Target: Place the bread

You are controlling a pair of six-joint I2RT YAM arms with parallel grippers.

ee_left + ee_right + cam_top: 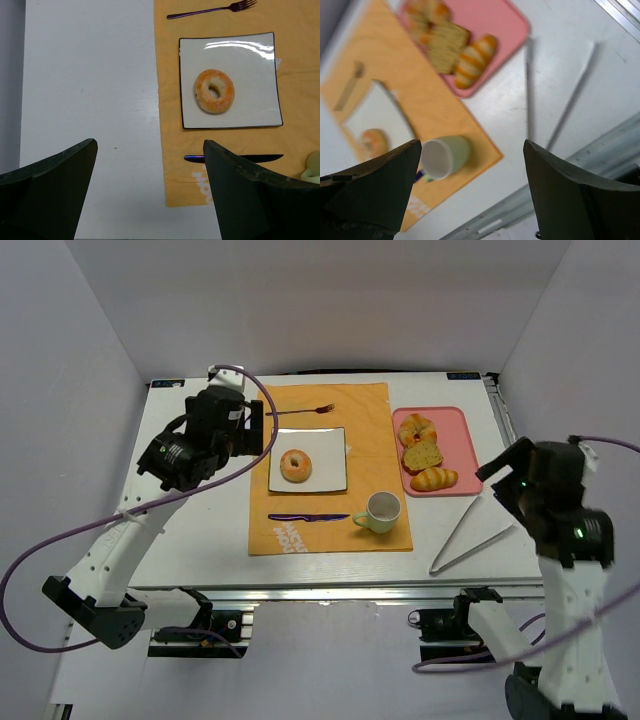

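Observation:
The bread point(295, 465), a small golden-orange ring roll, lies in the middle of a square white plate point(332, 445) on the orange placemat point(372, 445). It also shows in the left wrist view point(214, 91) on the plate point(252, 65), and blurred in the right wrist view point(372, 141). My left gripper point(257, 430) is open and empty, held left of the plate over the mat's left edge point(150, 142). My right gripper point(502, 473) is open and empty, raised right of the pink tray point(472, 142).
A pink tray point(458, 422) at the back right holds a twisted bun point(416, 428), a bread slice point(423, 454) and a croissant-shaped roll point(434, 479). A green cup point(383, 510), knife point(308, 516) and fork point(300, 411) lie on the mat. Metal tongs point(470, 535) lie at the right.

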